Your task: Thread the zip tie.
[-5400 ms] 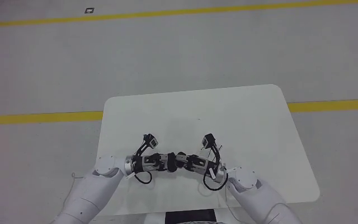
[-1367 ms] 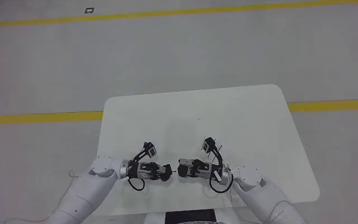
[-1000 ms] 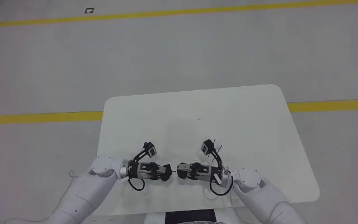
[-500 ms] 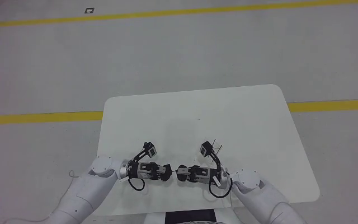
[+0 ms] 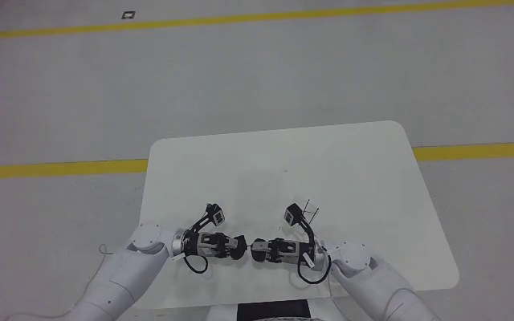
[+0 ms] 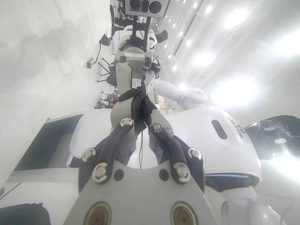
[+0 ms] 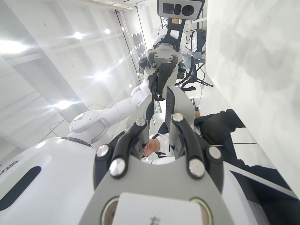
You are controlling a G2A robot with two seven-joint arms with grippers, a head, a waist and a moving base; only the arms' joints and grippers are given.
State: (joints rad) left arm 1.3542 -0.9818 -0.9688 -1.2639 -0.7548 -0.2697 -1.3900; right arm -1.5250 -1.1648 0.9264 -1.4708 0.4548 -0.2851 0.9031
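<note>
Two claws, apart a moment ago, now meet tip to tip over the counter's [image 5: 353,168] near edge. The left claw [image 5: 242,246] pinches the zip tie [image 6: 140,108]; of the right claw [image 5: 258,249] I cannot tell. Threading seems close.

L end effector [image 5: 242,246] faces R end effector [image 5: 256,249] — above table [image 5: 337,172].

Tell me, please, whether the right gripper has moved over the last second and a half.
Yes. The right gripper has shifted sideways across the table, closing on the left gripper, which kept its place.
</note>
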